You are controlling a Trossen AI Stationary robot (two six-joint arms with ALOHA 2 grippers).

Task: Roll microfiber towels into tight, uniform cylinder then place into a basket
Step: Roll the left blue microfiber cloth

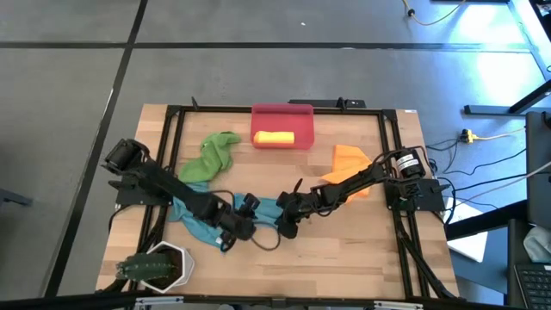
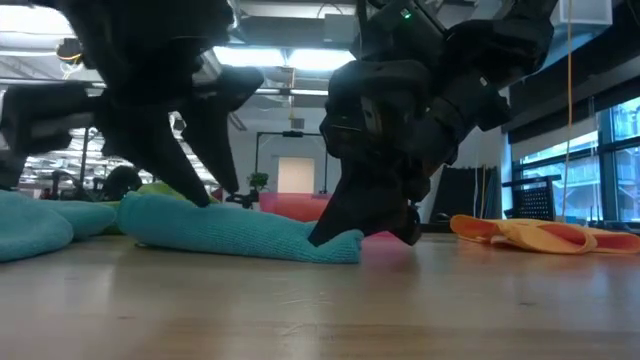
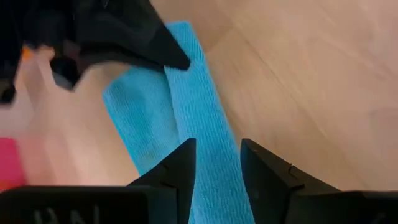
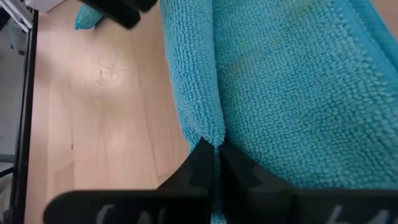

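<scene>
A teal-blue towel (image 1: pixel 267 209) lies folded into a long strip (image 2: pixel 240 235) on the table's middle, between my two grippers. My right gripper (image 4: pixel 216 152) is shut on its right end. My left gripper (image 3: pixel 217 165) is open above the strip's left part, one finger on each side of its raised fold. More teal cloth (image 1: pixel 191 220) is heaped under the left arm. The red-pink basket (image 1: pixel 282 116) stands at the far edge with a yellow roll (image 1: pixel 274 137) in it. The green towel (image 1: pixel 215 155) and the orange towel (image 1: pixel 349 165) lie loose. My left gripper points steeply down with its fingertips (image 2: pixel 205 198) at the strip's top; whether they touch the cloth I cannot tell. My right gripper pinches the folded edge (image 4: pixel 210 134) at the strip's right end between its two fingers. It comes slanting down from the table's right, along the strip. The towel lies on the table.
A white hexagonal pot with a plant (image 1: pixel 159 265) stands at the near left corner. A black frame (image 1: pixel 172 129) runs around the tabletop. Bare wood (image 1: pixel 344 250) lies in front of the grippers, toward the near edge.
</scene>
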